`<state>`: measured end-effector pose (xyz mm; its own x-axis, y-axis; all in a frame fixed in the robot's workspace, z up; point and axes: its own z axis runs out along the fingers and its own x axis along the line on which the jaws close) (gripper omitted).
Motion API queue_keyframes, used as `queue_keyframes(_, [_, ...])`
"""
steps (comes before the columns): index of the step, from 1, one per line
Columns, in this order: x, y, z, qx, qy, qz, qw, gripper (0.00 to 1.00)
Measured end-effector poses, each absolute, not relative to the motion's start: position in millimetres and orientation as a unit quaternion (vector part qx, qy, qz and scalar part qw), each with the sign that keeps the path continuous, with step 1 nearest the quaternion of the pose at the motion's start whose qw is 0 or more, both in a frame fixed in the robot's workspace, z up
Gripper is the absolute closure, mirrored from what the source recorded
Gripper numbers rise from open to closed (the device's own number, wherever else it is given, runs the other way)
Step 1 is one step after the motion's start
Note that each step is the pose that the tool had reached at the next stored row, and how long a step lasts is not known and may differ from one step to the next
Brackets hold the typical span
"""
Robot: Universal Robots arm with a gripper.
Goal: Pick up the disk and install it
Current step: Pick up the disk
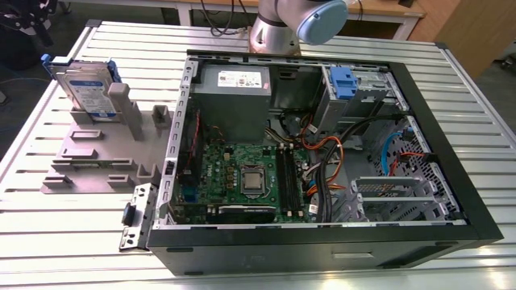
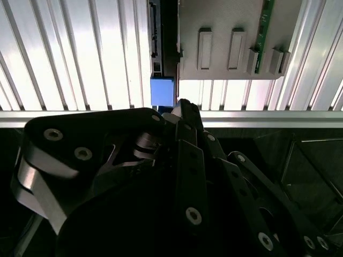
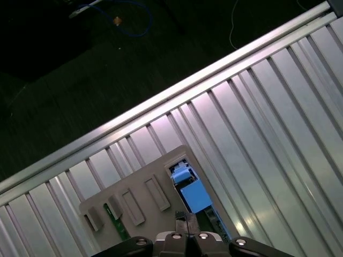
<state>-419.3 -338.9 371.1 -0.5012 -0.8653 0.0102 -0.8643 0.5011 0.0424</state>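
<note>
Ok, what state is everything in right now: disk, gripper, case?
disk: standing upright in the grey holder, not gripped.
gripper: shut, empty, over the disk.
computer case: lying on the table, side open, inside exposed.
blue clip: seated in the case's drive cage.

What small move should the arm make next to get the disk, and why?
Probably open the hand and lower it toward the disk. In both wrist views the hand is shut, holds nothing and points at the disk's blue frame. The exterior view shows the disk standing upright in the grey stand, outside the computer case.
</note>
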Motion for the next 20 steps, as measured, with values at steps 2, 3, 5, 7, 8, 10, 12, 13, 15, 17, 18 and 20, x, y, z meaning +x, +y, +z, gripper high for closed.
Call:
queue_keyframes(2, [-419.3, -338.9, 371.1, 0.499, -0.866, -0.016, 0.015, 0.89])
queue_keyframes(3, [-419.3, -338.9, 371.1, 0.499, -0.866, -0.016, 0.015, 0.89])
queue_keyframes(5, [-419.3, -338.9, 371.1, 0.499, -0.866, -0.016, 0.015, 0.89])
queue_keyframes(7, [-419.4, -338.8, 371.2, 0.499, -0.866, -0.016, 0.015, 0.89])
queue_keyframes(8, [-419.7, -338.8, 371.1, 0.5, -0.866, -0.016, 0.015, 0.89])
queue_keyframes(10, [-420.1, -338.8, 371.0, 0.506, -0.862, -0.016, 0.015, 0.89])
queue_keyframes(12, [-420.2, -338.9, 370.6, 0.516, -0.857, -0.016, 0.015, 0.89])
queue_keyframes(13, [-420.2, -338.9, 370.3, 0.52, -0.854, -0.015, 0.015, 0.89])
queue_keyframes(15, [-420.9, -338.8, 369.4, 0.525, -0.851, -0.015, 0.015, 0.89])
queue_keyframes(17, [-421.9, -338.8, 368.3, 0.526, -0.85, -0.014, 0.013, 0.89])
queue_keyframes(18, [-422.4, -338.8, 367.6, 0.526, -0.85, -0.013, 0.011, 0.89])
queue_keyframes(20, [-422.9, -338.8, 366.4, 0.527, -0.85, -0.011, 0.008, 0.89])
